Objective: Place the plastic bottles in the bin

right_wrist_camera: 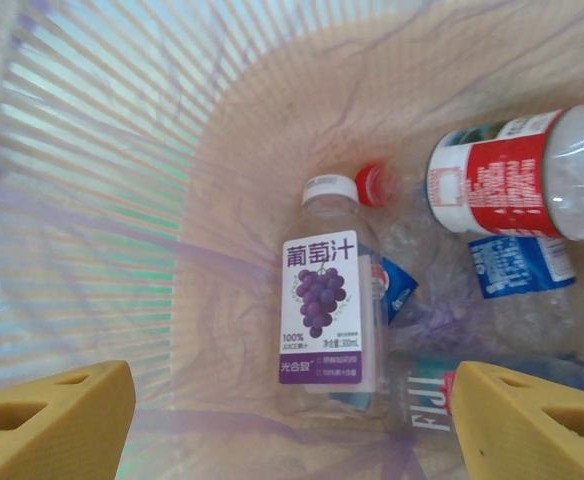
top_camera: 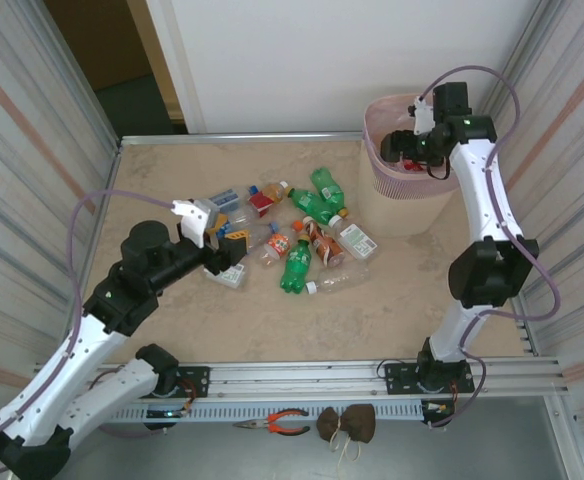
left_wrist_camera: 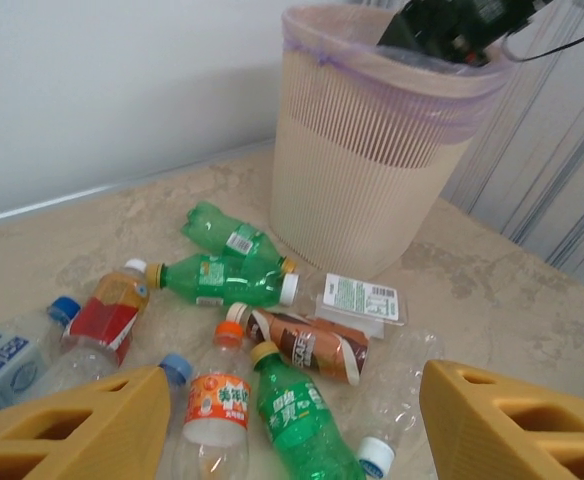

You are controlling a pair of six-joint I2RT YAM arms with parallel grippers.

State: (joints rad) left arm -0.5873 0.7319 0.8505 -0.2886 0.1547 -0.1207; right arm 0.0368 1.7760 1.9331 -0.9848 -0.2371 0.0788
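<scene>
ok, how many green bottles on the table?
3. One green bottle lies closest to the bin, a second right beside it, a third at the pile's near side. More could be hidden under other bottles.

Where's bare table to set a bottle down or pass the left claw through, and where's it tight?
Widest bare table: the strip between the bottle pile and the near rail. Also the far-left corner behind the pile, and the patch in front of the bin. Tight: mid-table, where bottles lie near the bin's left side.
</scene>
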